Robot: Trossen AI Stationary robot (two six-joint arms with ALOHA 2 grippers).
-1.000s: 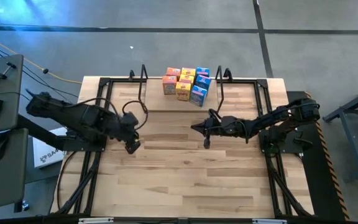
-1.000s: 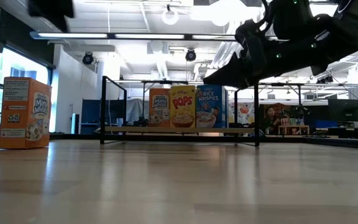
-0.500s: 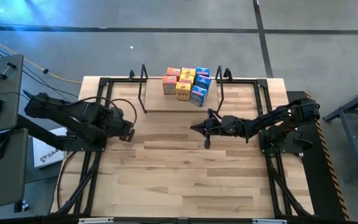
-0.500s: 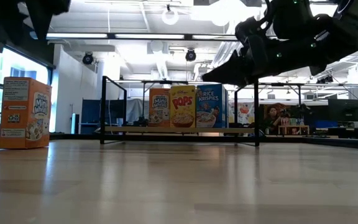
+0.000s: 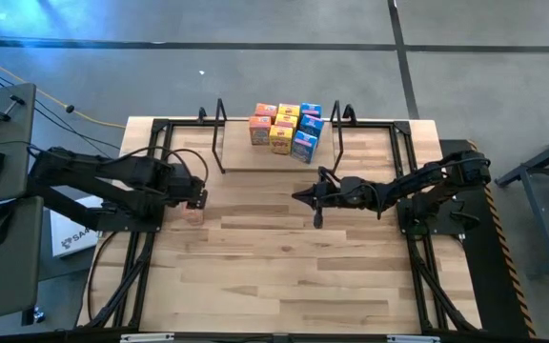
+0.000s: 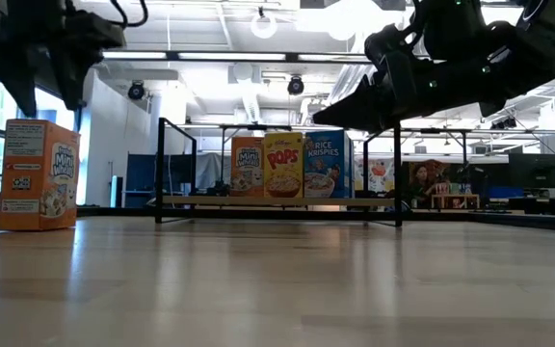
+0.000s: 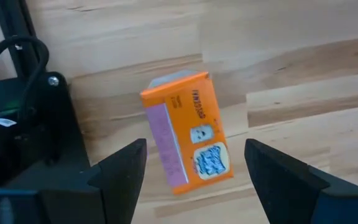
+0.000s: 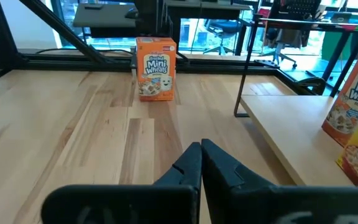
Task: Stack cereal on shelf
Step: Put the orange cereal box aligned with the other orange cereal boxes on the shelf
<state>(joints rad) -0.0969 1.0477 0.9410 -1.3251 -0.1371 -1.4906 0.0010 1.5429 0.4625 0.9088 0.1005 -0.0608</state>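
Cereal: one orange box (image 7: pixel 188 130) standing alone on the table (image 5: pixel 284 276), away from the shelf (image 5: pixel 279 157)
The left claw (image 7: pixel 194 171) is hovering directly above that orange box with its fingers spread apart, not touching it; the other cereal boxes (image 5: pixel 286 129) are sitting clustered at the shelf's far edge, while the right claw (image 5: pixel 298 196) is hanging just in front of the shelf, on the shelf's near side, fingers pressed together and holding nothing

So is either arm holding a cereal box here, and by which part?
Nothing is held. The left gripper hovers with jaws open over the orange box standing on the table; the right gripper is shut and empty.
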